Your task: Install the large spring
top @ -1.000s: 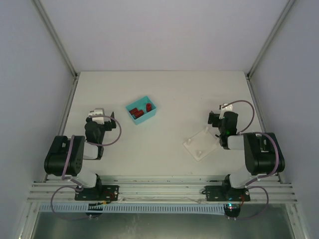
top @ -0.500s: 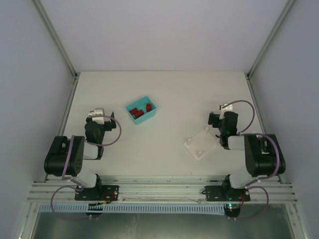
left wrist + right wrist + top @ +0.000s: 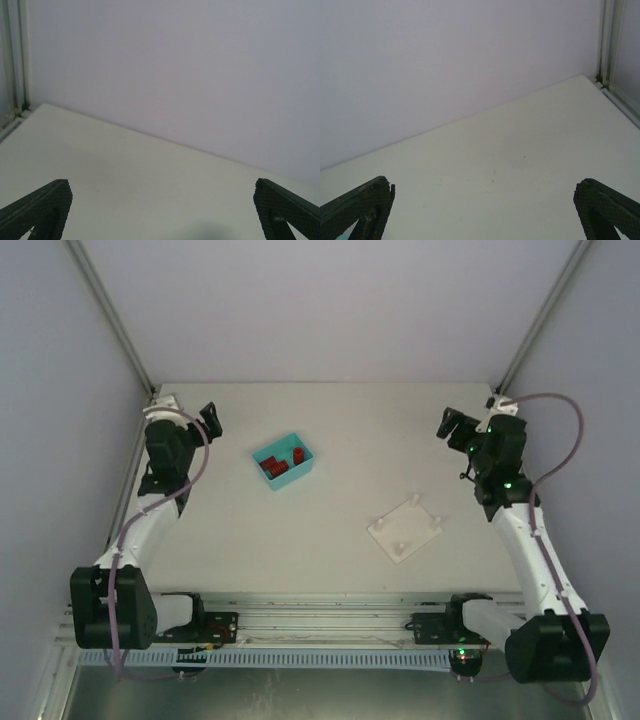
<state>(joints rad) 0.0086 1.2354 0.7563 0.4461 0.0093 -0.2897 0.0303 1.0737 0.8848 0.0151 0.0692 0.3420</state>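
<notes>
Small red parts [image 3: 283, 462] lie in the blue bin [image 3: 297, 478] on the table [image 3: 330, 420]. I cannot tell which one is the large spring. The white plate [image 3: 404, 527] sits well apart. My left gripper [image 3: 210, 418] and right gripper [image 3: 450, 425] are both spread wide.

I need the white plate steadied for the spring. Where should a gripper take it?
Probably pinch the white plate by its thin right-hand edge, coming in low from the side nearest the right gripper. It lies flat and skewed, with small pegs standing on top, so a top-down grasp looks poor.
</notes>
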